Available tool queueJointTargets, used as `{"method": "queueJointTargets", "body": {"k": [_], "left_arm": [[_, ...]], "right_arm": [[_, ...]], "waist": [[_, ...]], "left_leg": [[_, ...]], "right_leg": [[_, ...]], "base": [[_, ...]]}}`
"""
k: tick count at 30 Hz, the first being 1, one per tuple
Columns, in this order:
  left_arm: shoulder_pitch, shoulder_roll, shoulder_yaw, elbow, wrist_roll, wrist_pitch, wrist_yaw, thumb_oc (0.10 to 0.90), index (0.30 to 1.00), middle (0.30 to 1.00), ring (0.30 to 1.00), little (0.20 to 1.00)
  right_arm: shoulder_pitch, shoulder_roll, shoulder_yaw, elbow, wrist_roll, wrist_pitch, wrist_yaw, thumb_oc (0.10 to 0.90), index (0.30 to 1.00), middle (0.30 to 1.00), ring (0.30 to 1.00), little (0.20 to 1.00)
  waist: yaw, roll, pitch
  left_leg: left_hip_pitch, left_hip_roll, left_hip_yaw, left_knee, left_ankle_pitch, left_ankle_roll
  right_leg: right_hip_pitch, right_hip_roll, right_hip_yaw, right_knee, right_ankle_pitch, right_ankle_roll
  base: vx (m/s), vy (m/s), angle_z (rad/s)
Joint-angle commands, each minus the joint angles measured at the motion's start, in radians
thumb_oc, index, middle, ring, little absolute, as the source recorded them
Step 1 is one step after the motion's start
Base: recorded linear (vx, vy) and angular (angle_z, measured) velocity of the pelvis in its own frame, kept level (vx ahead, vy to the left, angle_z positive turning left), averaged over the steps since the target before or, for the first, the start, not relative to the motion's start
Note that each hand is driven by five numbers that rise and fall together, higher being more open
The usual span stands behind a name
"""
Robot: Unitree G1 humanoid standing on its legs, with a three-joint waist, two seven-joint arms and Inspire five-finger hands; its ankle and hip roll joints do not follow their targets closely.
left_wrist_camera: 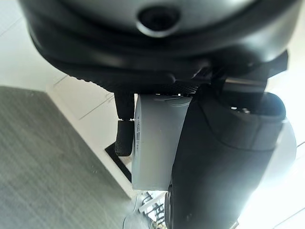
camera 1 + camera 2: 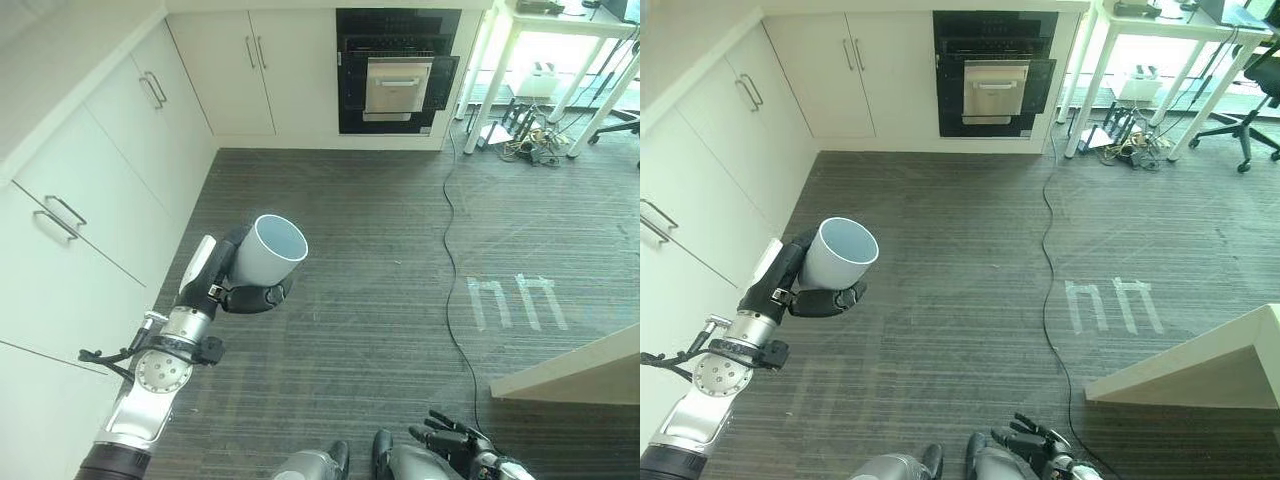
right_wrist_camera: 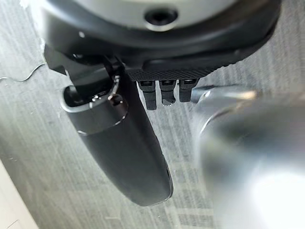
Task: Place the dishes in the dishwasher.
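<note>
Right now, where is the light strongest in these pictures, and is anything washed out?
Left eye view: daylight floods the white-legged table area at the far right corner. Left wrist view: glare bleaches the background beside the white ceramic cup in the left hand.

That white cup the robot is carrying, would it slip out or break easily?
The white cup looks smooth and glossy, so probably somewhat slippery. The left robot hand wraps its tilted body, which should steady it. It seems rigid, ceramic-like, so likely to chip or shatter if dropped onto the hard floor.
</note>
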Motion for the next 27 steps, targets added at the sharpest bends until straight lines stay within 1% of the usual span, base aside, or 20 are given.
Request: {"method": "queueJointTargets", "body": {"k": [1,2,4,8,11,12,15,17,20,21,22,23,24,25,26,27], "left_arm": [[-0.097,0.005,0.105,-0.113,-0.057,-0.138,0.0,0.4,0.3,0.3,0.3,0.3],[-0.099,-0.001,0.102,-0.106,-0.07,-0.142,0.0,0.4,0.3,0.3,0.3,0.3],[-0.104,-0.014,0.101,-0.103,-0.093,-0.139,-0.007,0.4,0.3,0.3,0.3,0.3],[-0.111,-0.031,0.095,-0.084,-0.107,-0.148,-0.017,0.4,0.3,0.3,0.3,0.3],[-0.109,-0.036,0.086,-0.067,-0.121,-0.153,-0.015,0.4,0.3,0.3,0.3,0.3],[-0.107,-0.038,0.087,-0.061,-0.127,-0.157,-0.017,0.4,0.3,0.3,0.3,0.3],[-0.106,-0.041,0.082,-0.064,-0.145,-0.159,-0.022,0.4,0.3,0.3,0.3,0.3],[-0.105,-0.042,0.077,-0.072,-0.167,-0.156,-0.035,0.4,0.3,0.3,0.3,0.3],[-0.114,-0.039,0.065,-0.093,-0.189,-0.141,-0.052,0.4,0.3,0.3,0.3,0.3],[-0.118,-0.039,0.059,-0.101,-0.186,-0.136,-0.05,0.4,0.3,0.3,0.3,0.3],[-0.125,-0.039,0.052,-0.106,-0.183,-0.13,-0.046,0.4,0.3,0.3,0.3,0.3],[-0.153,-0.037,0.018,-0.096,-0.179,-0.128,-0.011,0.4,0.3,0.3,0.3,0.3],[-0.154,-0.037,0.016,-0.093,-0.18,-0.13,-0.008,0.4,0.3,0.3,0.3,0.3],[-0.156,-0.039,0.015,-0.09,-0.18,-0.136,-0.004,0.4,0.3,0.3,0.3,0.3],[-0.171,-0.041,0.015,-0.099,-0.159,-0.137,0.004,0.4,0.3,0.3,0.3,0.3],[-0.181,-0.038,0.011,-0.103,-0.149,-0.133,0.014,0.4,0.3,0.3,0.3,0.3]], "right_arm": [[0.019,-0.056,-0.008,-0.022,0.064,-0.052,0.073,0.8,0.9,0.9,0.9,0.9],[0.018,-0.062,-0.012,-0.024,0.074,-0.044,0.074,0.8,0.9,0.9,0.9,0.9],[0.026,-0.063,-0.015,-0.028,0.077,-0.042,0.077,0.8,0.9,0.9,0.9,0.9],[0.043,-0.055,-0.004,-0.032,0.014,-0.062,0.076,0.8,0.9,0.9,0.9,0.9],[0.046,-0.051,-0.002,-0.022,0.028,-0.039,0.06,0.8,0.9,0.9,0.9,0.9],[0.05,-0.05,-0.007,-0.017,0.004,-0.032,0.053,0.8,0.9,0.9,0.9,0.9],[0.059,-0.048,-0.016,-0.003,0.01,-0.03,0.006,0.8,0.9,0.9,0.9,0.9],[0.058,-0.048,-0.027,0.006,0.016,-0.033,-0.066,0.8,0.9,0.9,0.9,0.9],[0.056,-0.044,-0.055,-0.005,0.02,-0.042,-0.108,0.8,0.9,0.9,0.9,0.9],[0.057,-0.039,-0.063,-0.026,0.01,-0.036,-0.123,0.8,0.9,0.9,0.9,0.9],[0.058,-0.035,-0.067,-0.038,0.006,-0.034,-0.132,0.8,0.9,0.9,0.9,0.9],[0.06,-0.033,-0.075,-0.057,-0.006,-0.027,-0.125,0.8,0.9,0.9,0.9,0.9],[0.059,-0.033,-0.075,-0.057,-0.011,-0.027,-0.123,0.8,0.9,0.9,0.9,0.9],[0.057,-0.034,-0.067,-0.057,-0.019,-0.034,-0.119,0.8,0.9,0.9,0.9,0.9],[0.043,-0.041,-0.048,-0.058,0.005,-0.034,-0.123,0.8,0.9,0.9,0.9,0.9],[0.034,-0.046,-0.041,-0.059,0.019,-0.028,-0.124,0.8,0.9,0.9,0.9,0.9]], "waist": [[-0.03,0.044,-0.023],[-0.033,0.049,-0.029],[-0.037,0.052,-0.039],[-0.053,0.06,-0.053],[-0.061,0.062,-0.066],[-0.064,0.06,-0.072],[-0.071,0.056,-0.078],[-0.074,0.052,-0.078],[-0.088,0.05,-0.063],[-0.095,0.056,-0.052],[-0.102,0.064,-0.04],[-0.132,0.067,0.014],[-0.132,0.065,0.017],[-0.134,0.057,0.026],[-0.134,0.019,0.044],[-0.137,0.001,0.049]], "left_leg": [[-0.104,0.215,-0.008,-0.053,-0.028,-0.063],[-0.112,0.222,-0.01,-0.053,-0.027,-0.067],[-0.113,0.222,-0.018,-0.053,-0.032,-0.067],[-0.092,0.22,-0.027,-0.053,-0.055,-0.069],[-0.067,0.212,-0.037,-0.053,-0.077,-0.065],[-0.054,0.207,-0.039,-0.053,-0.088,-0.062],[-0.028,0.199,-0.04,-0.053,-0.109,-0.052],[-0.01,0.192,-0.042,-0.053,-0.124,-0.04],[0.022,0.176,-0.044,-0.053,-0.145,-0.006],[0.032,0.173,-0.045,-0.053,-0.145,0.011],[0.042,0.174,-0.052,-0.053,-0.146,0.024],[0.068,0.154,-0.063,-0.053,-0.159,0.062],[0.071,0.154,-0.057,-0.053,-0.161,0.061],[0.078,0.154,-0.038,-0.053,-0.168,0.054],[0.106,0.141,0.003,-0.053,-0.195,0.04],[0.12,0.133,0.016,-0.053,-0.213,0.04]], "right_leg": [[0.067,0.012,0.006,-0.025,-0.131,0.147],[0.063,0.01,0.006,-0.025,-0.134,0.15],[0.06,0.005,0.008,-0.025,-0.131,0.152],[0.062,-0.003,0.007,-0.025,-0.136,0.152],[0.065,-0.002,0.013,-0.025,-0.14,0.153],[0.065,-0.005,0.015,-0.025,-0.138,0.155],[0.068,-0.015,0.018,-0.025,-0.135,0.159],[0.076,-0.022,0.024,-0.025,-0.13,0.162],[0.114,-0.026,0.031,-0.025,-0.114,0.16],[0.134,-0.025,0.015,-0.025,-0.09,0.16],[0.143,-0.023,0.003,-0.025,-0.046,0.17],[0.01,-0.018,-0.012,0.121,0.058,0.2],[0.003,-0.017,-0.017,0.11,0.06,0.2],[-0.013,-0.012,-0.041,0.047,0.071,0.197],[-0.084,-0.037,-0.082,-0.025,0.075,0.2],[-0.136,-0.051,-0.084,-0.025,0.093,0.208]], "base": [[0.14,0.163,0.08],[0.15,0.175,-0.06],[0.08,0.132,-0.22],[0.07,0.119,-0.27],[0.1,0.093,-0.32],[0.15,0.121,-0.18],[0.11,0.1,-0.06],[0.13,0.118,-0.05],[0.18,0.132,-0.1],[0.19,0.13,-0.2],[0.29,0.154,-0.34],[0.23,0.092,-0.53],[0.27,-0.013,-1.06],[0.34,-0.233,-1.38],[0.44,-0.306,-1.38],[0.49,-0.328,-1.2]]}}
